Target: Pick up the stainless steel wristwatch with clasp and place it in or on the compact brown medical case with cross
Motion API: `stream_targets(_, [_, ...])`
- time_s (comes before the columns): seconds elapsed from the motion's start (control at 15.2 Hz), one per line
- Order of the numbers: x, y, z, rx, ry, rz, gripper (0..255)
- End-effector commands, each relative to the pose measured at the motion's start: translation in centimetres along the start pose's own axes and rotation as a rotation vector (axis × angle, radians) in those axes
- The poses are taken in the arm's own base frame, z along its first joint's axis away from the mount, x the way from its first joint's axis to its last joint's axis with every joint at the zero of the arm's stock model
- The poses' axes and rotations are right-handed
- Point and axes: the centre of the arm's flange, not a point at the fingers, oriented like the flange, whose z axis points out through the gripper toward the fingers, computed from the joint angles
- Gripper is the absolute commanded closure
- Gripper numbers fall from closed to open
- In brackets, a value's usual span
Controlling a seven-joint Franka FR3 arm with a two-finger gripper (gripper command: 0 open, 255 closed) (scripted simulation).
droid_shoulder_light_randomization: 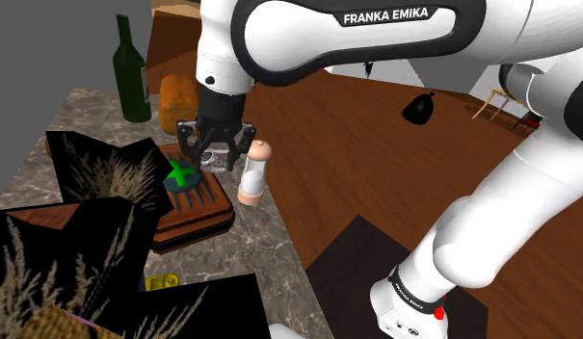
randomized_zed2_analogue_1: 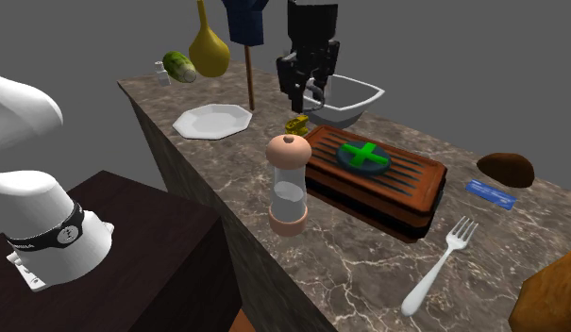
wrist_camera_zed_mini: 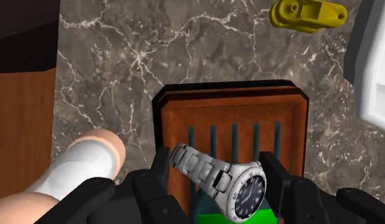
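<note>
On the marble counter (randomized_zed2_analogue_1: 368, 255), the case (randomized_zed2_analogue_1: 415, 184) lies near the edge. The wrist view shows the gripper (wrist_camera_zed_mini: 216, 158) pinching the watch (wrist_camera_zed_mini: 232, 188) above it; the second exterior view adds a bowl (randomized_zed2_analogue_1: 363, 99) behind.

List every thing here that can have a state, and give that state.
brown flat case with green cross: closed, lying flat on the marble counter.
silver metal wristwatch with dark dial: clasped, in the air over the case's end.
black two-finger claw: shut on the wristwatch.
clear grinder with tan cap: upright beside the case.
dark green bottle: upright.
pale fork: lying flat.
</note>
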Motion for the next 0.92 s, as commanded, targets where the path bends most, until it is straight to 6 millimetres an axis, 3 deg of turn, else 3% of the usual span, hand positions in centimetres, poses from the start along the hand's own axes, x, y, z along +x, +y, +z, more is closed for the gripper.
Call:
stream_targets(0.0, [2.5,-0.9,-0.1,-0.001,0.000,0.000,255])
stream_targets(0.46, [10.7,-5.4,0.1,-0.001,0.000,0.000,255])
stream_targets(0.86, [10.9,-5.2,3.3,-0.001,0.000,0.000,255])
